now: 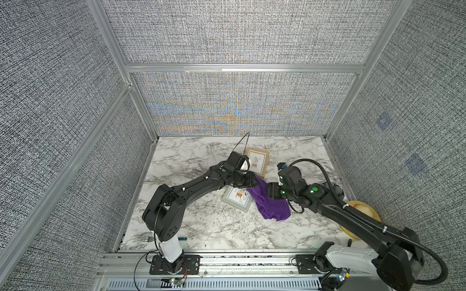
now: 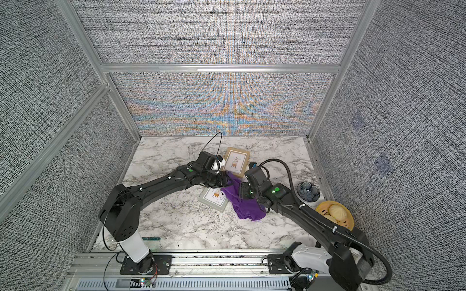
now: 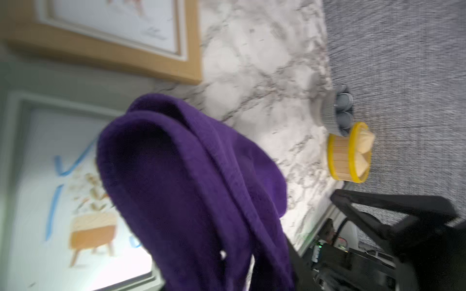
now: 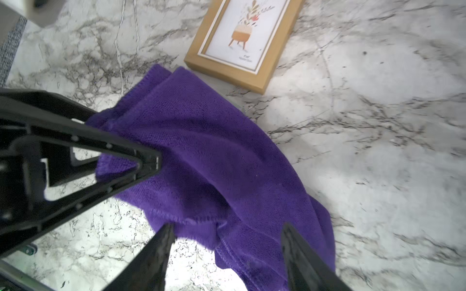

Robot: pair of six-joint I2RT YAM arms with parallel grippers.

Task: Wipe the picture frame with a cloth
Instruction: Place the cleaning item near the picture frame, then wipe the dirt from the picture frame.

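Note:
Two picture frames lie on the marble table: a grey frame near the middle and a wooden frame behind it. The purple cloth hangs from my left gripper above the grey frame's right side and the table. My left gripper is at the cloth's far end. In the right wrist view its fingers stand apart with cloth bunched loosely between them. In the left wrist view the cloth hides those jaws. My right gripper is open and hovers at the cloth's right side, one finger on each side of a fold.
A blue patterned bowl and a yellow bamboo steamer with buns stand by the right wall, close to my right arm. A fork lies at the front left edge. Fabric walls enclose the table on three sides.

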